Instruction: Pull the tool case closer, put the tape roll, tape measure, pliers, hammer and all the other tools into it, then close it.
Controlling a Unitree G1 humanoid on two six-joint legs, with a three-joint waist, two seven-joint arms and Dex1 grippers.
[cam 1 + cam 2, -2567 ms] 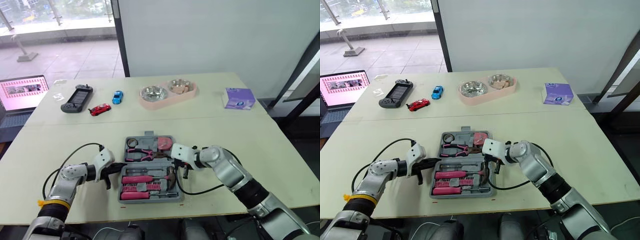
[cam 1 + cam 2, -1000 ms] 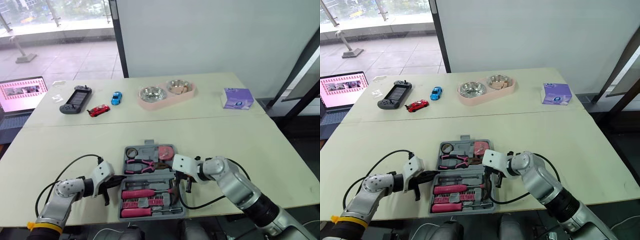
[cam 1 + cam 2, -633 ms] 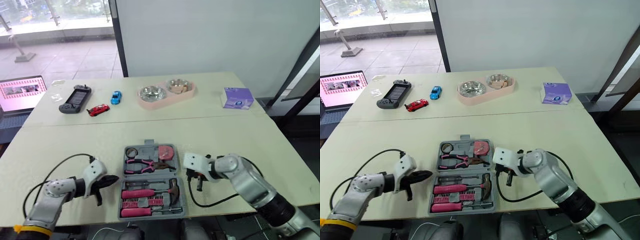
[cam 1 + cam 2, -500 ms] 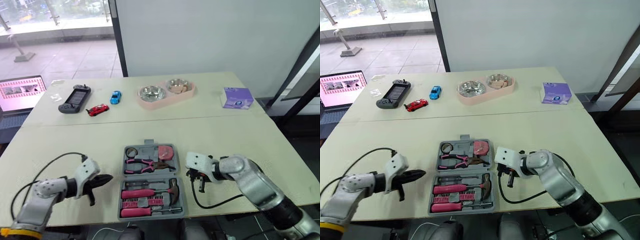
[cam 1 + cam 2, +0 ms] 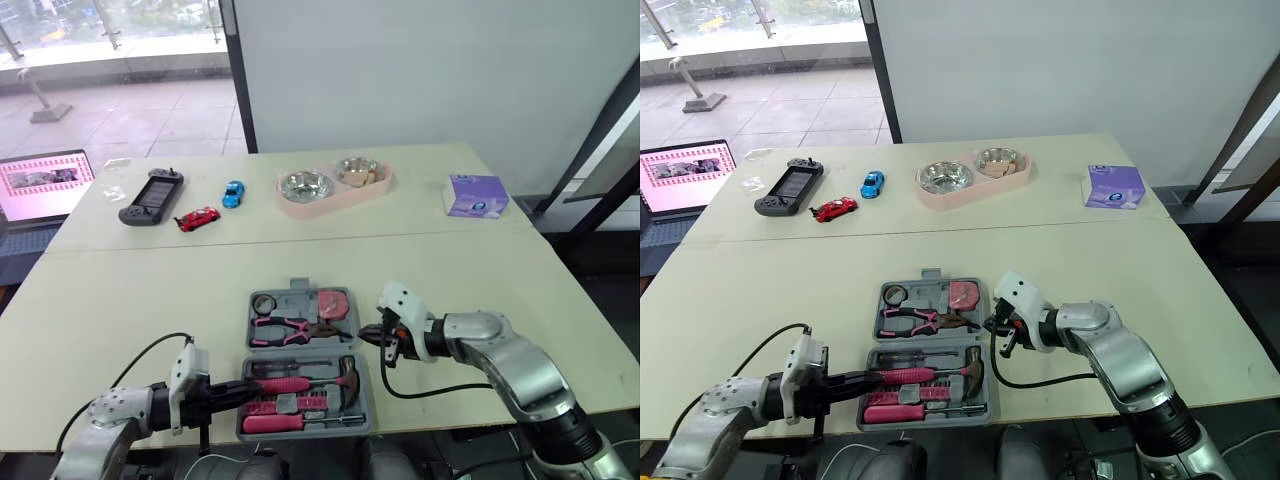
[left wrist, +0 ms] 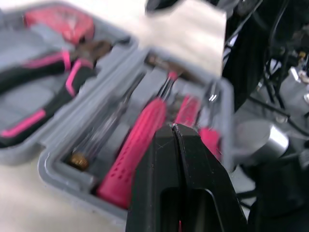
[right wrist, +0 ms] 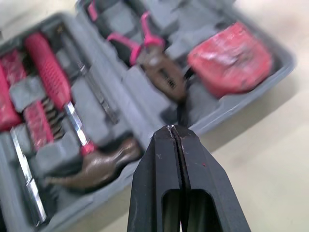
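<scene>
Well, one tool case [image 5: 296, 298] holds one hammer [image 5: 310, 381], perhaps one tape roll [image 5: 263, 303].

Grey tool case [image 5: 303, 362] open, flat, pink tools inside.

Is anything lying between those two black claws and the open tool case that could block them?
Nothing visible does. The shut left gripper points at the tool case's near half, tips at its left rim; the shut right gripper sits just off its right edge, with only bare table between.
</scene>
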